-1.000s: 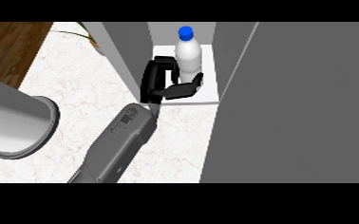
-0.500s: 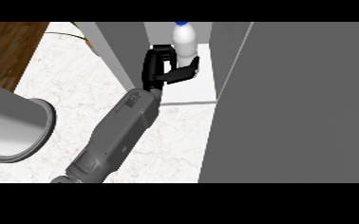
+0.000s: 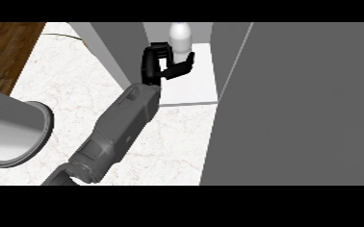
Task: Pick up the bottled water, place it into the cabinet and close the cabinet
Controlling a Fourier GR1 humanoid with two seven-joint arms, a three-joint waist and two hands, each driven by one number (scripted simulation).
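I have the black left hand (image 3: 162,65) curled round the white plastic water bottle (image 3: 180,39), standing upright deep on the pale shelf of the grey cabinet (image 3: 192,79), so I would set it flat before uncurling, then draw straight out past the tall grey door (image 3: 298,106).

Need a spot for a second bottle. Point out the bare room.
Free: the white cabinet floor in front of the bottle, and the marble counter left of the arm. Crowded: at the bottle, where the hand sits.
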